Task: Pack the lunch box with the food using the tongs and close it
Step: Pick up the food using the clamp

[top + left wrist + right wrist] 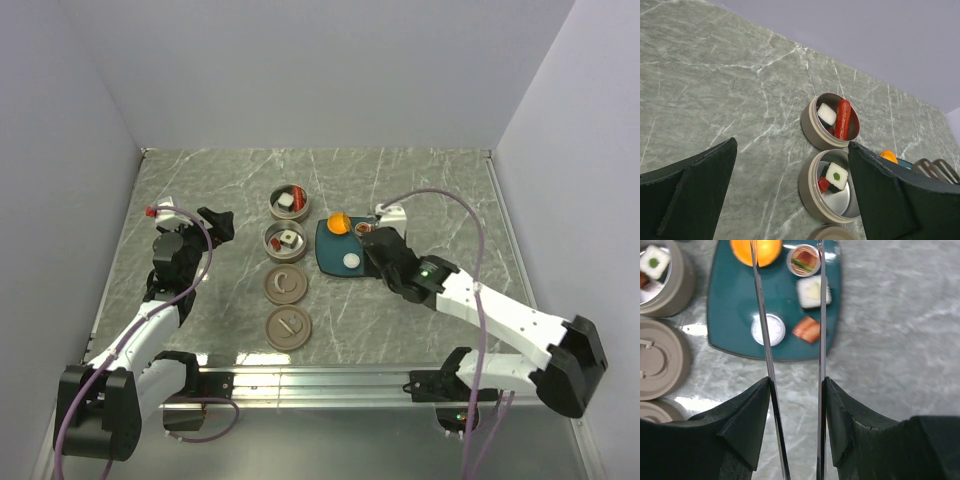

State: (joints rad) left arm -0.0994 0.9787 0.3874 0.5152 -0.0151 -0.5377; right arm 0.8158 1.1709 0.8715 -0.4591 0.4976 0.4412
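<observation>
R gripper clamped on the tongs, both arms pinched btwn its fingers, tips out over the teal plate mid-desk. On the plate: orange bowl at far edge, white cube, sausage piece. L gripper jaws wide apart, empty, above the desk's left side, next to two open tins w/ food.

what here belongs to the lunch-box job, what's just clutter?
Job: tongs in right pincer; orange bowl, white cube, sausage piece; far tin, near tin; far lid, near lid.
Lying about: teal plate; purple cable.
</observation>
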